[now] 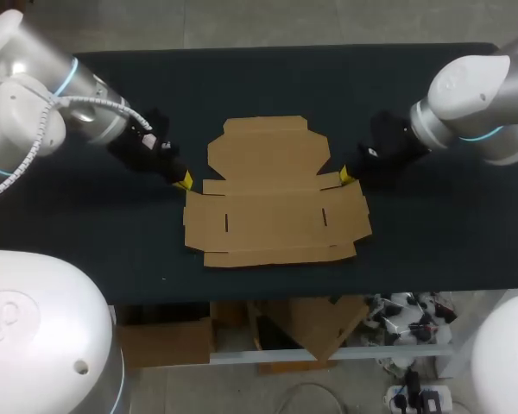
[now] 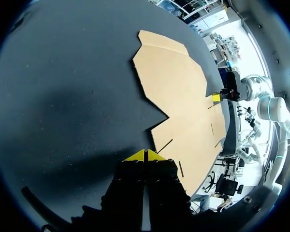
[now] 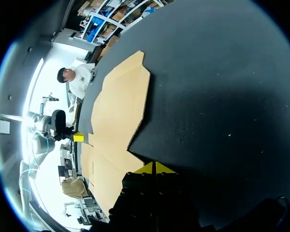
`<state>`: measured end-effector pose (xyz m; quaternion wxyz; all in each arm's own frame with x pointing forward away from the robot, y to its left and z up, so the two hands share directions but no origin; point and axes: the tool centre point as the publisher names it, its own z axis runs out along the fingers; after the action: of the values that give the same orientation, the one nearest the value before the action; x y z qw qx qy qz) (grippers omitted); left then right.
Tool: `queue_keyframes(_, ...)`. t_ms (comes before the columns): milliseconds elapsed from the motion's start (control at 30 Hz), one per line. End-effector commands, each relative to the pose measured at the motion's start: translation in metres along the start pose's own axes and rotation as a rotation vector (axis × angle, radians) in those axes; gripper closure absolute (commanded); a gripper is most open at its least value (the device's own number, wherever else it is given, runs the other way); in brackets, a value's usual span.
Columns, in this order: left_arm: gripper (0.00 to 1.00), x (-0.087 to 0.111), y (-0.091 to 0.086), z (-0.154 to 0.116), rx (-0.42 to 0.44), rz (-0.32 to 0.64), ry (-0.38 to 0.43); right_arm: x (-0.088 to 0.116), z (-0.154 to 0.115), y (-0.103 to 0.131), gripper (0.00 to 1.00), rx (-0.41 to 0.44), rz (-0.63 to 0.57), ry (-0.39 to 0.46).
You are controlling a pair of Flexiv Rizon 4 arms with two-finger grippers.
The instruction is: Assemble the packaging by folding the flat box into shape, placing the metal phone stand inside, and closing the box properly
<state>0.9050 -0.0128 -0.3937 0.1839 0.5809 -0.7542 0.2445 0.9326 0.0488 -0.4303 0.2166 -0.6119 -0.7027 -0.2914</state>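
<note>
Flat box [image 1: 276, 194] on tabletop [image 1: 112, 241]; left fingers [image 2: 137, 155] pressed together, empty, beside box; right fingers [image 3: 146, 168] likewise, opposite side.

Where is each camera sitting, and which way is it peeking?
Head view: above and behind, looking down on the flat box; left arm and right arm show.
Left wrist view: on that wrist, facing the box past the left gripper.
Right wrist view: on that wrist, facing the box past the right gripper.
Both wrist views share the box.

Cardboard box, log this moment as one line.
box flat, unfolded | left jaws shut, beside box | right jaws shut, at box edge | stand unseen
</note>
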Motion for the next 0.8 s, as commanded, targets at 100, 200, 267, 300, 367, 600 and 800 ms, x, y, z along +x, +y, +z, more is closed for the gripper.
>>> queue_keyframes(100,1.0,-0.007,-0.002,0.006,0.012,-0.001,0.021,-0.003,0.003,0.001,1.0,-0.001,-0.001,0.012)
queue_keyframes(200,1.0,-0.009,-0.002,0.009,0.026,0.006,0.022,-0.003,0.004,0.001,1.0,-0.002,0.0,0.014)
queue_keyframes(267,1.0,-0.01,-0.002,0.01,0.029,0.012,0.026,-0.004,0.004,0.001,1.0,-0.002,0.0,0.015)
queue_keyframes(300,1.0,-0.011,-0.003,0.01,0.036,0.017,0.028,-0.004,0.004,0.001,1.0,-0.002,0.0,0.015)
queue_keyframes(367,1.0,-0.011,-0.003,0.01,0.043,0.022,0.032,-0.004,0.004,0.001,1.0,-0.003,-0.001,0.016)
queue_keyframes(600,1.0,-0.013,-0.003,0.013,0.058,0.03,0.037,-0.004,0.005,0.001,1.0,-0.009,0.0,0.021)
queue_keyframes(800,1.0,-0.015,-0.004,0.015,0.067,0.027,0.045,-0.004,0.005,0.001,1.0,-0.011,0.0,0.023)
